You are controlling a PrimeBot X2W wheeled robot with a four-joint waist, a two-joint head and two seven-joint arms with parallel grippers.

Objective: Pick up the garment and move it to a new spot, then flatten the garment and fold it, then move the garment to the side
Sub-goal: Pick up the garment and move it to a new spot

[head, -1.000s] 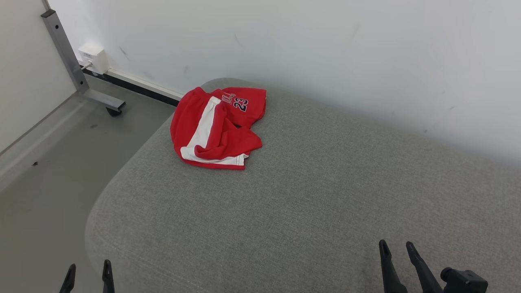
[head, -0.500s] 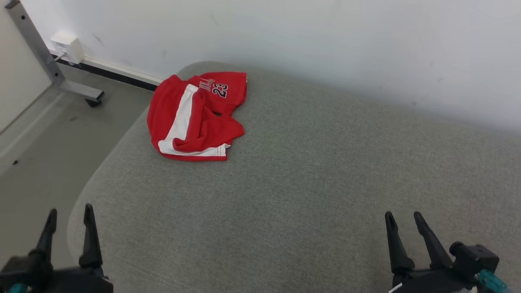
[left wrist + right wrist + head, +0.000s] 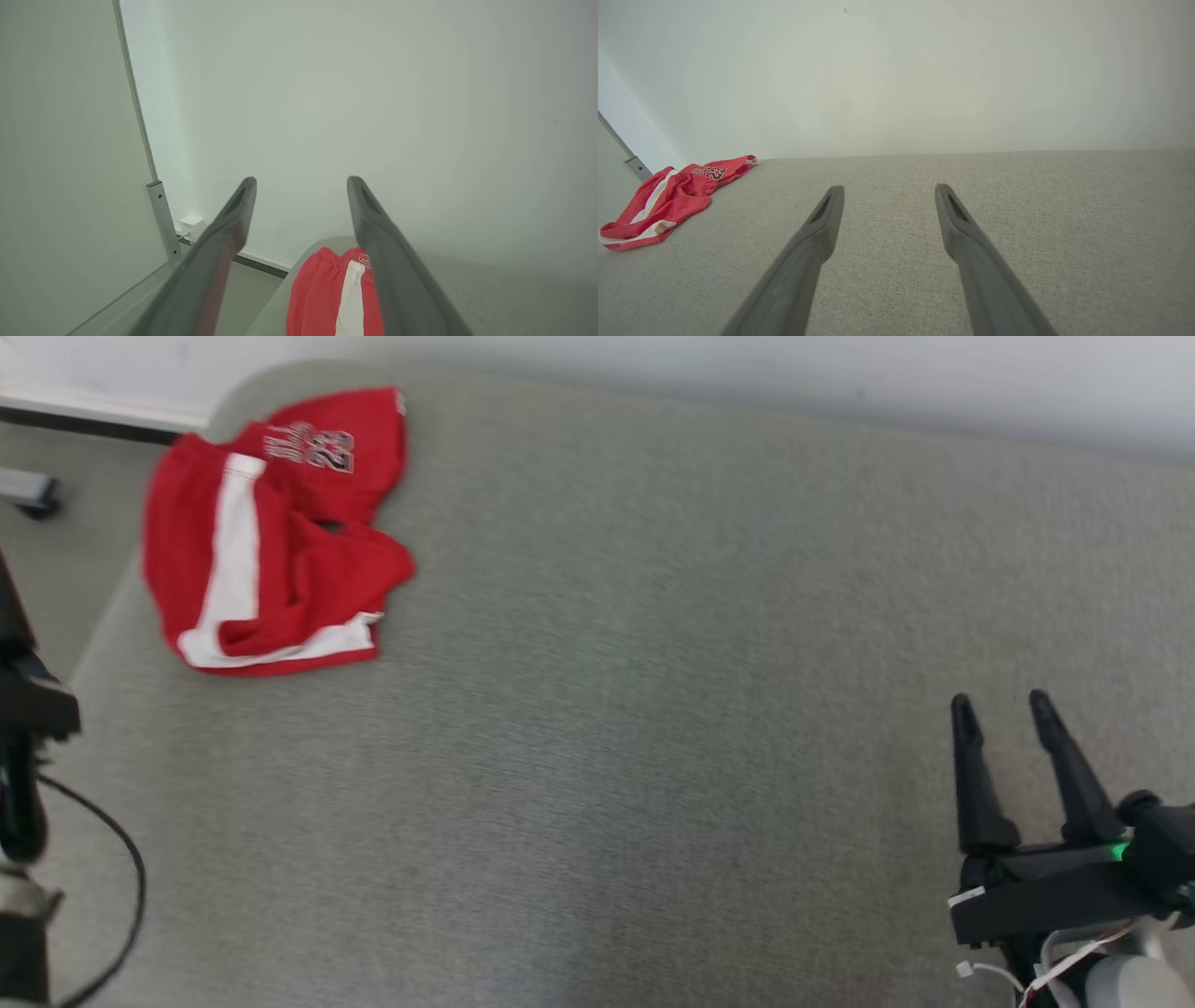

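Observation:
The garment point(image 3: 271, 532) is a pair of red shorts with a white side stripe and the number 23. It lies crumpled at the far left corner of the grey cushion point(image 3: 653, 728). My right gripper point(image 3: 1001, 700) hovers open and empty over the cushion's near right, far from the garment point(image 3: 668, 200). Seen from its own wrist, the right gripper point(image 3: 889, 187) points at the wall. The left gripper point(image 3: 302, 179) is open and empty, raised in the air, with the garment point(image 3: 322, 294) below and ahead of it. A dark part of my left arm point(image 3: 23, 709) crosses the head view's left edge.
A pale wall point(image 3: 840, 373) runs right behind the cushion. Left of the cushion is grey floor point(image 3: 56, 579), with a metal frame leg on a caster point(image 3: 28, 490). The left wrist view shows that metal post point(image 3: 161, 219) and a white wall box point(image 3: 191, 224).
The head camera has tipped down and swung right, so the whole picture shifted. Both arms have risen, the left most. The garment lies as before on the cushion.

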